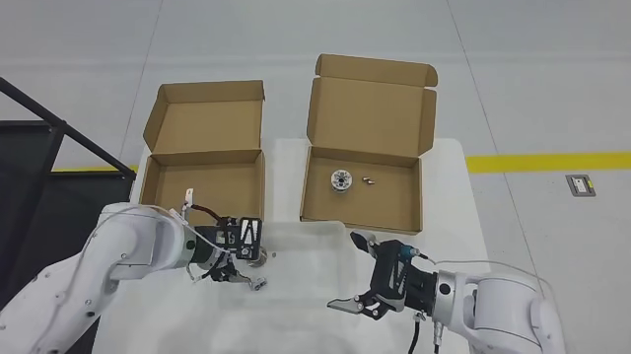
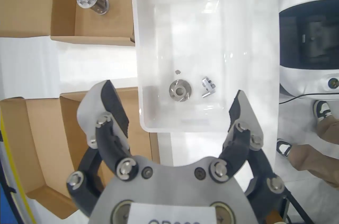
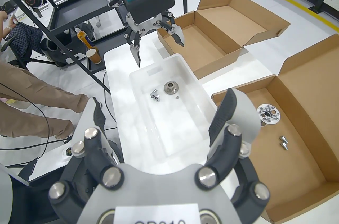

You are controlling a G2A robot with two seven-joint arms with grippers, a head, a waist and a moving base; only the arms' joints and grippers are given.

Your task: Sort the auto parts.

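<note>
Both pincers were spread wide and had hold of nothing. The left pincer [image 3: 160, 53] hung above the left end of a shallow white tray [image 2: 136, 24] that lay along the front of the white counter [image 1: 446, 181]. The right pincer [image 1: 349, 273] was at the tray's other end, facing the left one across it.

Three loose parts lay on the tray floor at the left end, below the left pincer. One was a round metal hub [image 2: 180, 90] with a flange and a centre hole. Just beside it, apart from it, was a small angled bracket [image 2: 208, 86]. A tiny dark fragment [image 2: 177, 72] sat near the hub on its right side; what it was could not be told.

Behind the tray two brown cardboard boxes stood side by side with a strip of counter between them, lids folded back and upright. The left box [image 1: 207, 191] stood behind the left pincer, its front wall close to the tray's left end. The right box [image 1: 394, 211] held a toothed disc part [image 1: 340, 178] that sat on a short cylinder with its slotted face upward. Two small bolts [image 1: 368, 180] lay close together near it, not touching it, toward the box's right side
</note>
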